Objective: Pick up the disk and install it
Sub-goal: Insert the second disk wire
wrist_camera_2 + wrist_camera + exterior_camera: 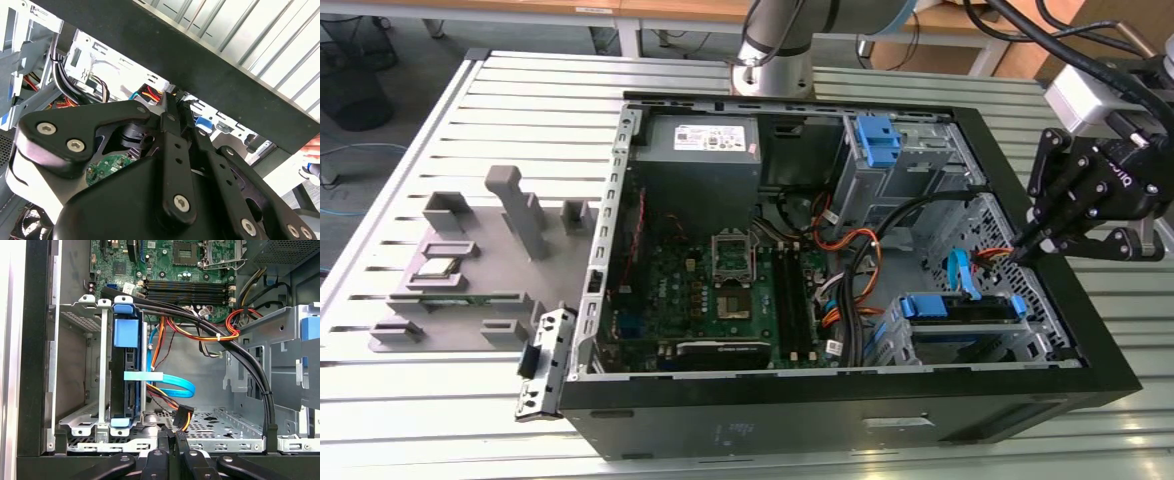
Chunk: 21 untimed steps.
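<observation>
The disk (961, 307) stands on edge in its blue caddy, seated in the metal drive cage at the front corner of the open computer case (854, 425), on the exterior view's right. In the first wrist view the disk (125, 380) shows as a dark slab with a blue tab on top. My gripper (1017, 256) hangs over the case's right wall, apart from the disk. Its fingers are shut, and their tips (171, 436) sit right at a black power connector (183, 415) with orange and yellow wires. I cannot tell whether the connector is pinched. The second wrist view shows the gripper (172, 97) beside those wires.
A blue data cable (170, 380) and a thick black cable bundle (240, 365) cross the bay beside the cage. A grey power supply (704, 140), the motherboard (720, 290) and a blue bracket (881, 140) lie inside the case. Grey fixtures (467, 260) stand on the slatted table.
</observation>
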Motion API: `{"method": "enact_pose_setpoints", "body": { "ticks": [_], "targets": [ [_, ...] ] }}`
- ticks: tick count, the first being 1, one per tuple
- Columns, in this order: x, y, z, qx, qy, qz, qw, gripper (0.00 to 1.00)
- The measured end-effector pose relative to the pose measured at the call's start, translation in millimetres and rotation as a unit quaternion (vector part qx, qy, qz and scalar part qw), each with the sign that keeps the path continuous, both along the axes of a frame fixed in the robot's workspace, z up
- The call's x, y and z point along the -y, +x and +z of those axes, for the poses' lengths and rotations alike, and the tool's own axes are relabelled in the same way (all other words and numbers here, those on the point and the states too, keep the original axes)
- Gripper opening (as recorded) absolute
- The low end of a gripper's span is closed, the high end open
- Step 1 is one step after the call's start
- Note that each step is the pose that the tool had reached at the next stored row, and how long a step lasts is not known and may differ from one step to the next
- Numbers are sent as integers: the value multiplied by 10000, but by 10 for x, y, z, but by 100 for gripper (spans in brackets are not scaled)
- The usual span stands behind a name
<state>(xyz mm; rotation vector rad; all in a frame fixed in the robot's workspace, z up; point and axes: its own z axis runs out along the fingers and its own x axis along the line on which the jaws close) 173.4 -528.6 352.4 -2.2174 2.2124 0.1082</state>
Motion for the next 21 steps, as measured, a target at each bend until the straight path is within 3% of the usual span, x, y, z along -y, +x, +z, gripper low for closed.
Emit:
{"method": "enact_pose_setpoints", "body": {
  "ticks": [12,21],
  "targets": [
    [0,1,1,0,1,0,10000,18],
    [0,1,83,0,1,0,10000,18]
  ]
}}
